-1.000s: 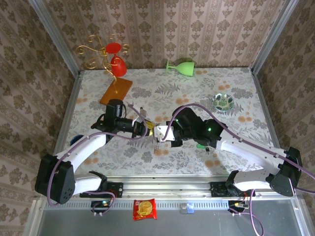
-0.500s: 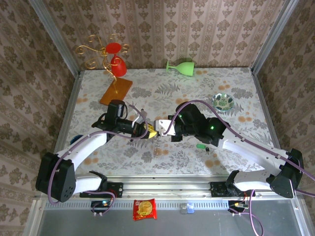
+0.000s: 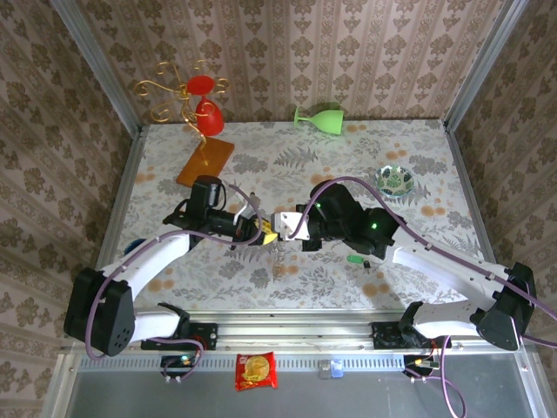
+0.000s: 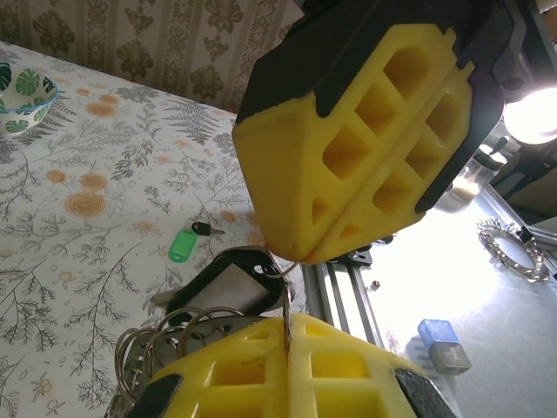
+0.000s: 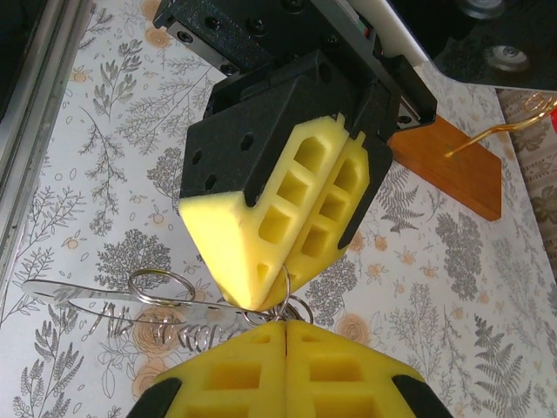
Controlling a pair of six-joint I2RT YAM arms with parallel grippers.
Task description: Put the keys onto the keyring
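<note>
My left gripper (image 3: 260,231) and right gripper (image 3: 278,227) meet tip to tip above the middle of the table. Both are shut on one thin wire ring of the keyring (image 4: 286,306), a bunch of metal rings with a black tag (image 4: 228,292) dangling below. In the right wrist view the ring (image 5: 284,287) runs from my right gripper (image 5: 285,329) up to the left fingertips (image 5: 252,283), while loose rings and a coil (image 5: 170,324) hang left. The keys lie on the table to the right: one green-headed (image 3: 355,259) (image 4: 183,245), one dark-headed (image 3: 367,262) (image 4: 202,229).
A patterned small bowl (image 3: 396,180) stands at the right. At the back lies a green goblet (image 3: 320,117), and a gold stand with a red cup (image 3: 207,111) rises from a wooden base (image 3: 206,162). The metal rail (image 3: 287,324) borders the near edge.
Over the second, my right gripper has risen and drawn back from the near edge, and the hanging bunch came up with it. In the last half second almost nothing moved.
</note>
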